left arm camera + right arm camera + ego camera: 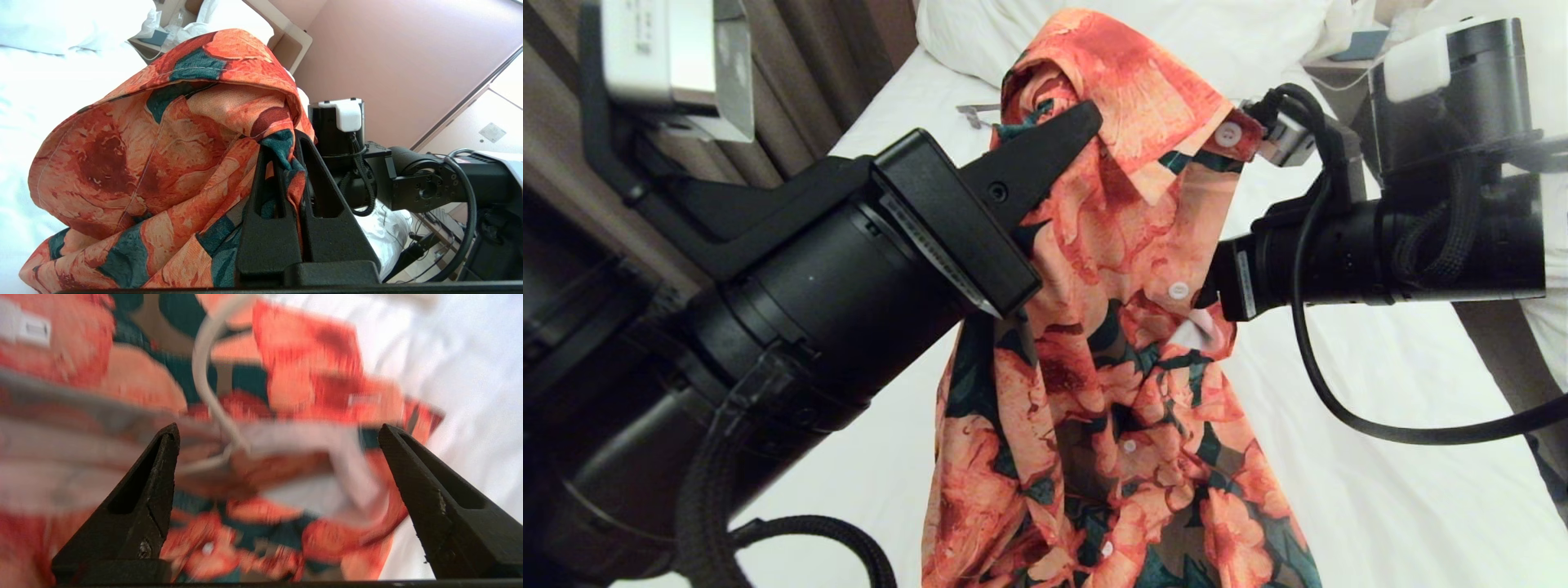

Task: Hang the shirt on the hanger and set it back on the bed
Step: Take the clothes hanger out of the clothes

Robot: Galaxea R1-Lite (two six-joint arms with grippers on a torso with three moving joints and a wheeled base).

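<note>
The left hand [286, 163] is clenched on the coral-flowered, green-leaved cotton shirt [1111, 343], holding it up by the collar over the white-sheeted bed [1380, 490]. Just beside it the right hand [278, 473] gapes released, the thin cream wire hanger [208, 388] lying ahead between its fingers, seemingly inside the shirt. Shoulders look unseated; laying down remains.

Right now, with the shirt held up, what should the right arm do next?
Probably ease the open right end effector forward and close on the hanger hook: it shows between the jaws, inside the shirt, which the left end effector holds pinched above the bed.
</note>
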